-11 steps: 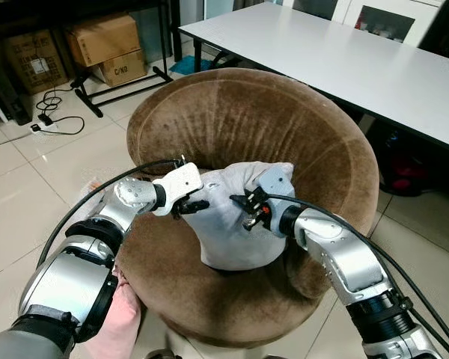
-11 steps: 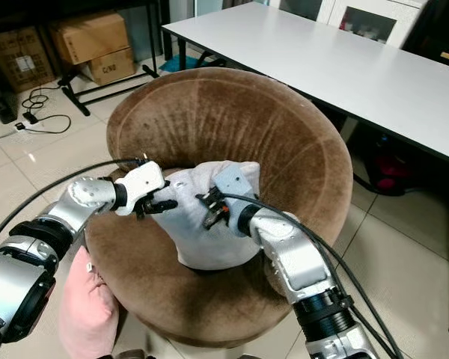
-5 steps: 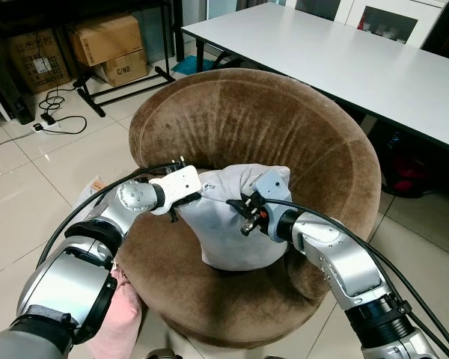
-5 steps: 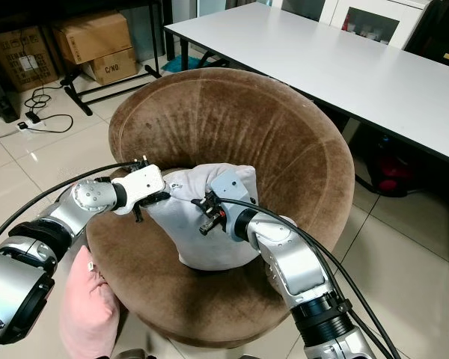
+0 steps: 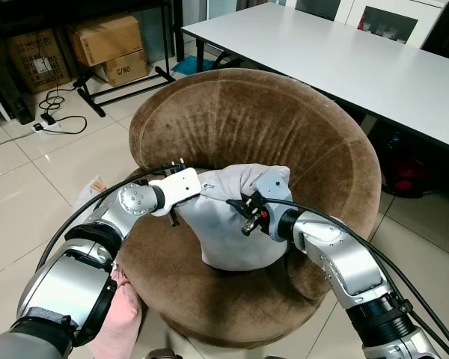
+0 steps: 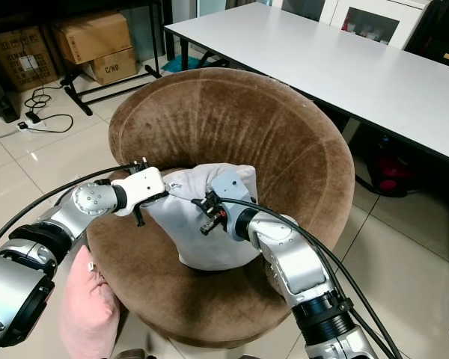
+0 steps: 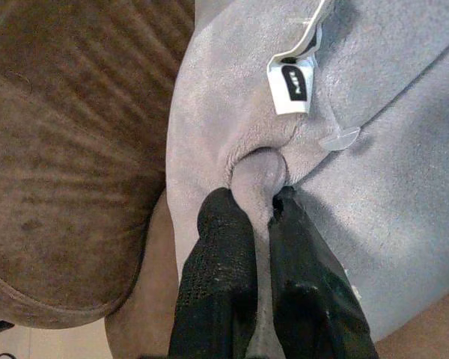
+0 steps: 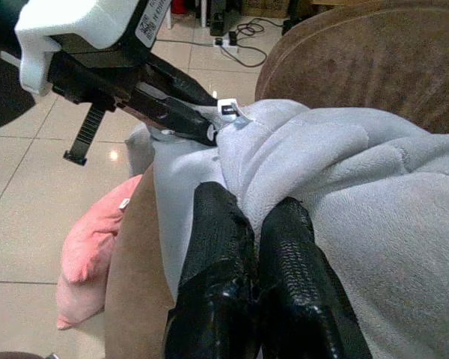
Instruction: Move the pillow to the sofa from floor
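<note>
Both end effectors (left (image 7: 258, 202), right (image 8: 254, 217)) pinch pillow (image 5: 232, 224) over sofa (image 5: 314, 149).

I read "C/NO" printed on the lower cardboard box (image 5: 121, 69) at far left, a white label on the grey pillow (image 7: 294, 84) too blurred for me to make out

Glossy pale tile floor (image 5: 30, 194); long white table (image 5: 344, 60) behind; cardboard boxes (image 5: 108, 45) under dark rack.
</note>
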Controlling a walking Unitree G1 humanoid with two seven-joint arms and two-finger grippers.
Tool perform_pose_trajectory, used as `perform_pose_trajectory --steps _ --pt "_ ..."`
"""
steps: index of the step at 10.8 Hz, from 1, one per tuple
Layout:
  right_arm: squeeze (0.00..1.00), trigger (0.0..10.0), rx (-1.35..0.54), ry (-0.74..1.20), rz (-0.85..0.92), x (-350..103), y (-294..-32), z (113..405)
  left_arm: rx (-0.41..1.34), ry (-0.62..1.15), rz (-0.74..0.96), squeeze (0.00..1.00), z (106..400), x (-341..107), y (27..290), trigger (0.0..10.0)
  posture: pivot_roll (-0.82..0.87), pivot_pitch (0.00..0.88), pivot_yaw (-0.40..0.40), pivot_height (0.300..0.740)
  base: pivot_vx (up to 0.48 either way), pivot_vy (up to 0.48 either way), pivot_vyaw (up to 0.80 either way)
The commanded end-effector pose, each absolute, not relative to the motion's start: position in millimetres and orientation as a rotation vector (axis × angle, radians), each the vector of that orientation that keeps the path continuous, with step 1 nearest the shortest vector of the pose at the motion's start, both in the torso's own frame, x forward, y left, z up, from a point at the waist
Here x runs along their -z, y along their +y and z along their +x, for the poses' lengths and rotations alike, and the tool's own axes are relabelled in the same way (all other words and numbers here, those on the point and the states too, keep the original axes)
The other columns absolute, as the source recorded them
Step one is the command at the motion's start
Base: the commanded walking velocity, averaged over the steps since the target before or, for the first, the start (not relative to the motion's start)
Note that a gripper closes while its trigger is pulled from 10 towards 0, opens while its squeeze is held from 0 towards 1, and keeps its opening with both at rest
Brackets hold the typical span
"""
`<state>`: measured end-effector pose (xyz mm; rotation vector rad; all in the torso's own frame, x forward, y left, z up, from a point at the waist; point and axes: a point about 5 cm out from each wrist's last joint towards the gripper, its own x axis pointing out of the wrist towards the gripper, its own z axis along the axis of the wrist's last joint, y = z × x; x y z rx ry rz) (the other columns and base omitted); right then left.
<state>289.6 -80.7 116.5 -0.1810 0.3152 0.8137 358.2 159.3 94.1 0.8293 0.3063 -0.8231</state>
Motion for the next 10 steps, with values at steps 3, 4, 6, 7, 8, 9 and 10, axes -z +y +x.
perform_pose_trajectory --steps 3,4,6,7,8,9,10 --pt "0.0 10.0 -0.819 0.291 -0.153 -127.1 -83.2 294.1 0.805 0.38 0.854 0.0 351.8 -81.5 171.0 0.0 -0.09 0.0 -0.034 0.74 0.0 0.0 0.0" --pt "0.76 10.0 -0.8 0.294 -0.137 -125.6 -85.3 295.0 0.803 0.382 0.861 0.0 351.3 -80.9 172.4 0.0 -0.09 0.0 -0.035 0.74 0.0 0.0 0.0" --pt "1.0 10.0 -0.782 0.285 -0.103 -127.8 -92.9 299.1 0.789 0.388 0.871 0.0 350.6 -80.0 176.9 0.0 -0.08 0.0 -0.035 0.74 0.0 0.0 0.0" --pt "1.0 10.0 -0.835 0.216 -0.136 -138.8 -100.8 301.0 0.787 0.383 0.877 0.0 350.7 -80.6 177.7 0.0 -0.08 0.0 -0.034 0.74 0.0 0.0 0.0" --pt "1.0 10.0 -0.926 0.124 -0.193 -155.2 -108.1 300.3 0.793 0.367 0.882 0.0 351.2 -82.5 177.2 0.0 -0.09 0.0 -0.032 0.74 0.0 0.0 0.0" --pt "1.0 10.0 -0.96 0.052 -0.214 -170.1 -110.8 302.2 0.813 0.344 0.885 0.0 351.7 -84.8 174.5 0.0 -0.09 0.0 -0.029 0.74 0.0 0.0 0.0" --pt "1.0 10.0 -0.988 -0.045 -0.311 -186.6 -104.5 306.5 0.857 0.317 0.894 0.0 351.9 -87.6 168.7 0.0 -0.09 0.0 -0.028 0.74 0.0 0.0 0.0"
